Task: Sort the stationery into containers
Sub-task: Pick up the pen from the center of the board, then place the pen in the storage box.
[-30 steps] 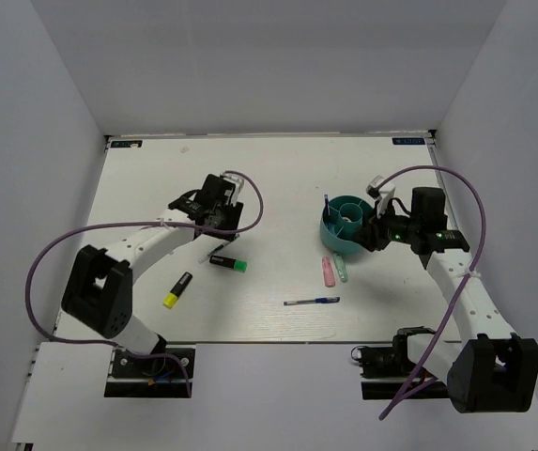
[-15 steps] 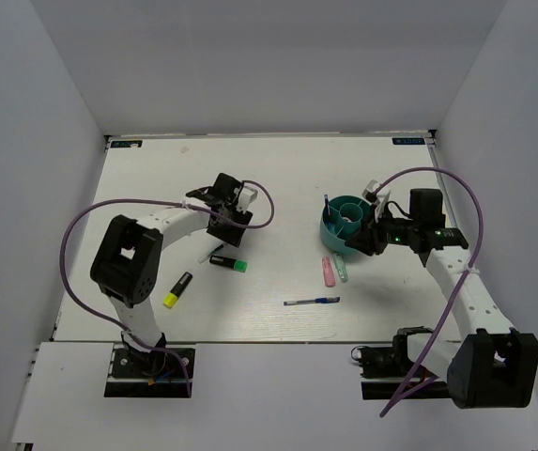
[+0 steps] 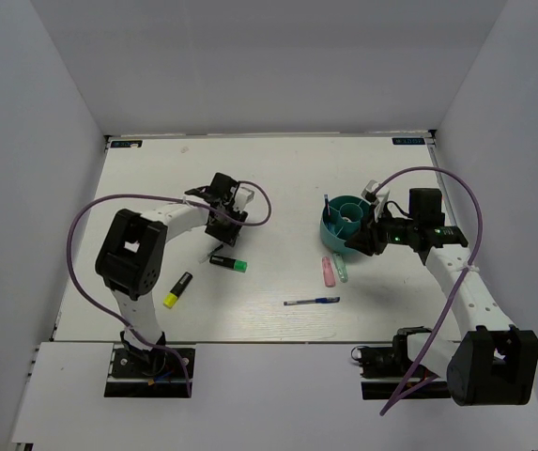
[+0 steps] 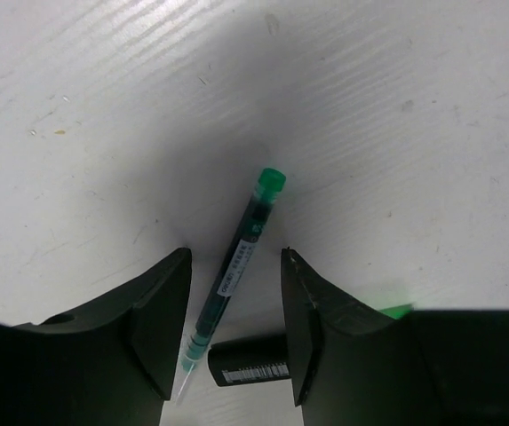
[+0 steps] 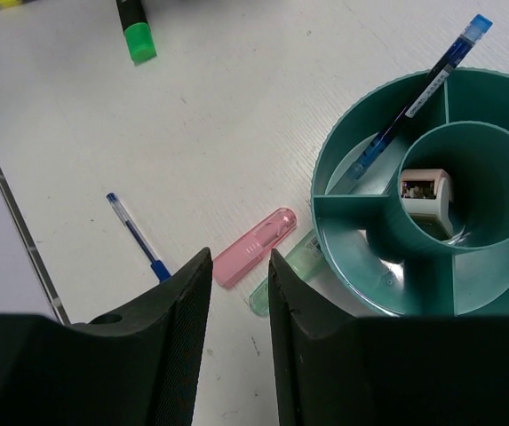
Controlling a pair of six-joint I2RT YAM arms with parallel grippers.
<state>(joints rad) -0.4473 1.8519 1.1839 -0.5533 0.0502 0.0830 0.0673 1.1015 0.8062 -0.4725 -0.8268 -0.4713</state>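
The left gripper (image 4: pixel 234 266) hangs with jaws wide astride a green pen (image 4: pixel 256 216) lying on the table. The right gripper (image 5: pixel 239 266) has narrow, empty jaws and is near the organiser (image 5: pixel 356 202), which holds a blue pen (image 5: pixel 418 98).

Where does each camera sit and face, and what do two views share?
Top external: above and behind the bases, looking down at the table; left arm and right arm show.
Left wrist: looks down through the open left gripper at a green pen.
Right wrist: looks down past the right gripper at the teal organiser.
Shared: the green-capped highlighter appears in all three.
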